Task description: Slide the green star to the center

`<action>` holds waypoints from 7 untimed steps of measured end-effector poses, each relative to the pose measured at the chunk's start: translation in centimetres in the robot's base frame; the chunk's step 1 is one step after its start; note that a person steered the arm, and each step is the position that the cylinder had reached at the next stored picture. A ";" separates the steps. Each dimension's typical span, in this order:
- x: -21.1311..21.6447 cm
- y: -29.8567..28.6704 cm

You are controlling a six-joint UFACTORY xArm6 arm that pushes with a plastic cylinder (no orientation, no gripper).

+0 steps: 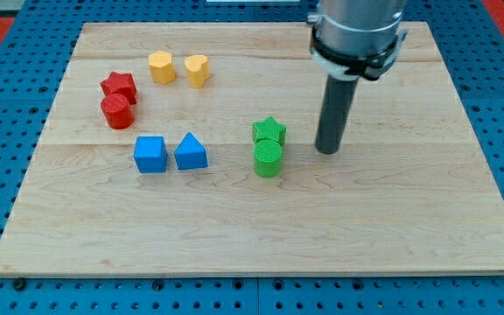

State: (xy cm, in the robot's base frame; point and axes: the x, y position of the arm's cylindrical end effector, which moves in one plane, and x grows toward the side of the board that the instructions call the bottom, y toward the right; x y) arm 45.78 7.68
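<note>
1. The green star (269,131) is a small, bright green block with a star-shaped top face, lying flat on the board.
2. It sits just at 3 o'clock of the board's middle.
3. Its 6 o'clock side touches a green cylinder (269,159).

The light was bright and even, falling from above. The worktop (234,236) showed pale and clear, with no glare. Blocks cast only short, soft shadows at their bases. Focus was sharp across the view, though the picture was somewhat coarse. The edges showed no evident bending.
</note>
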 end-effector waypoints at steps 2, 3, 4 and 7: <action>0.1 -10.1; -3.3 -10.0; -5.8 -9.7; -10.1 -6.2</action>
